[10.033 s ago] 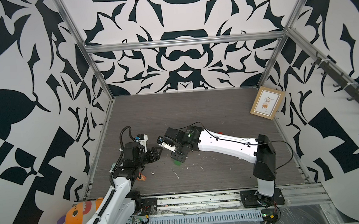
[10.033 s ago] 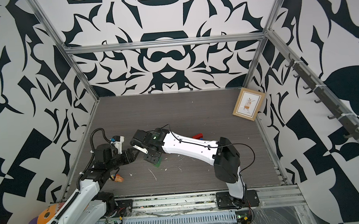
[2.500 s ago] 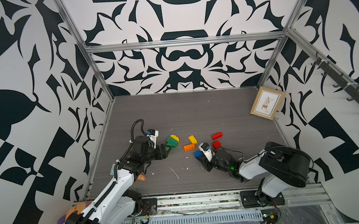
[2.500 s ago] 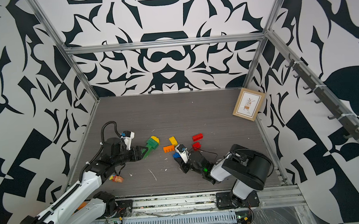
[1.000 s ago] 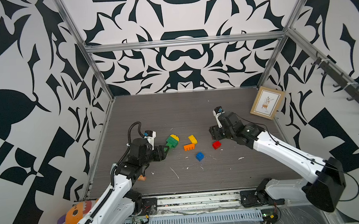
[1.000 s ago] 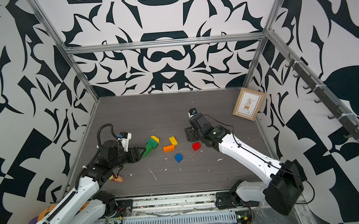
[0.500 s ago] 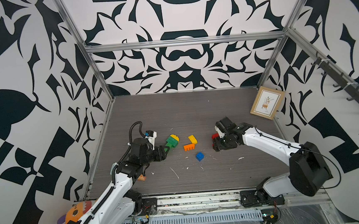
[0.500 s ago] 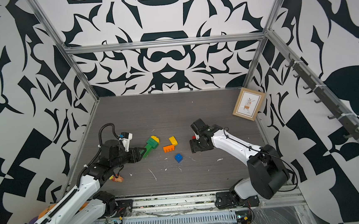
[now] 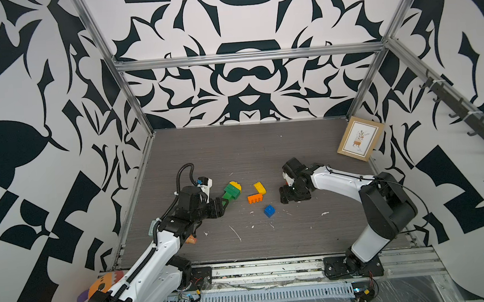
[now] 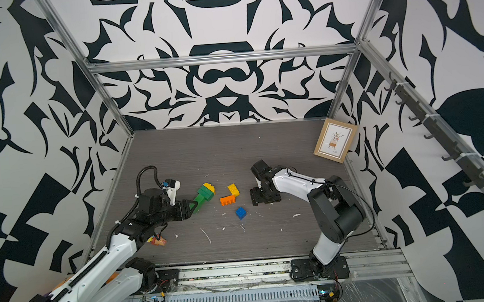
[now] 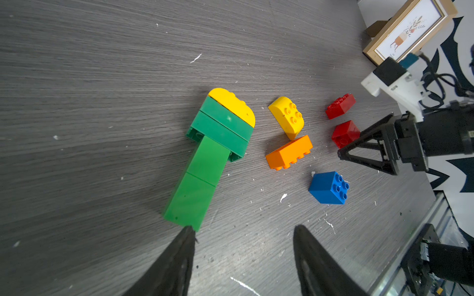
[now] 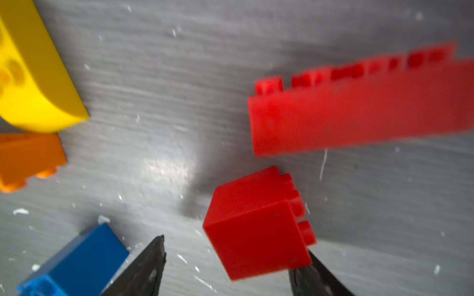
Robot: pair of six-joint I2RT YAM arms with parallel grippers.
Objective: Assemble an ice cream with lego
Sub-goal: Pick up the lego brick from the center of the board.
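The lego lies loose on the grey floor. A built piece (image 11: 205, 164) with a green stem, green bricks and a yellow rounded top lies flat, its stem end below my open left gripper (image 11: 243, 230); in both top views it is the same (image 9: 232, 191) (image 10: 204, 195). Beside it are a yellow rounded brick (image 9: 259, 187), an orange brick (image 9: 255, 198) and a blue cube (image 9: 269, 210). My right gripper (image 12: 234, 248) is low and open, with a red cube (image 12: 256, 225) resting against one finger. A long red brick (image 12: 359, 110) lies just beyond.
A framed picture (image 9: 359, 140) leans on the right wall at the back. A small cone-shaped toy (image 10: 158, 240) lies under the left arm. White scraps (image 9: 236, 233) dot the floor near the front. Patterned walls close in three sides.
My right arm has dropped from above the red bricks down to the floor beside the red cube, jaws spread. The left arm and the green piece have hardly moved.
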